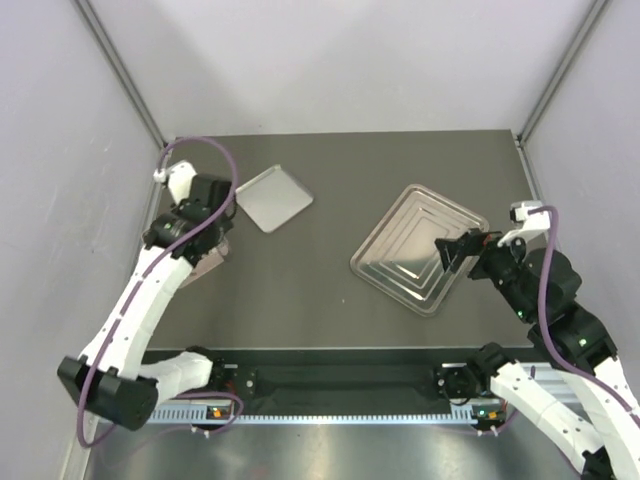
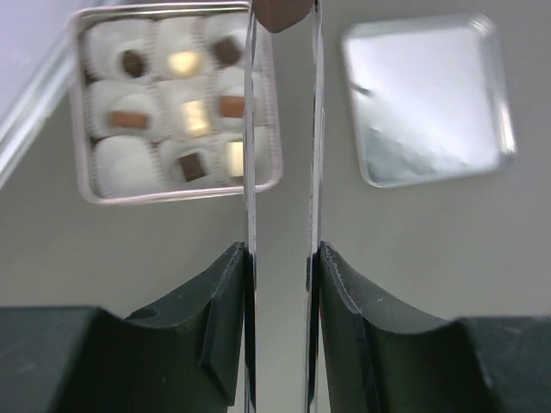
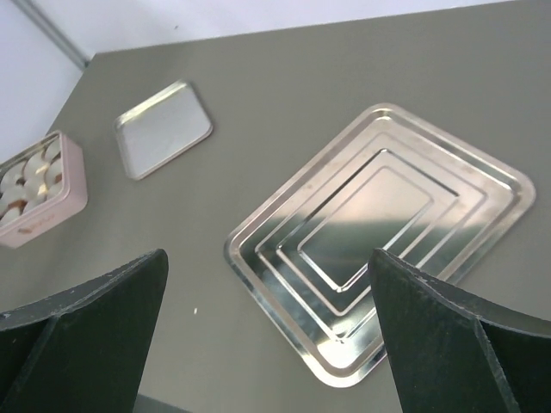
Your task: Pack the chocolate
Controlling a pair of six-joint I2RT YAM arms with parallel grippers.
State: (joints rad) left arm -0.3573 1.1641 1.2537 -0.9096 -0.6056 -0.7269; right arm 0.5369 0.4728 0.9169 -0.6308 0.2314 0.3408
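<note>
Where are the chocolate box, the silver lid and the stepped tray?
chocolate box (image 3: 47, 222): right wrist view, pink side wall.
silver lid (image 2: 426, 99): left wrist view, its centre.
stepped tray (image 3: 370, 219): right wrist view, flat centre.

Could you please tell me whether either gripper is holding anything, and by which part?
The left gripper pinches a dark brown chocolate piece by its opposite sides, between its thin fingertips. The right gripper is open and holds nothing.

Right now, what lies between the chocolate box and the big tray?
Only the lid, slightly to the far side; otherwise bare table. The right wrist view shows it.
</note>
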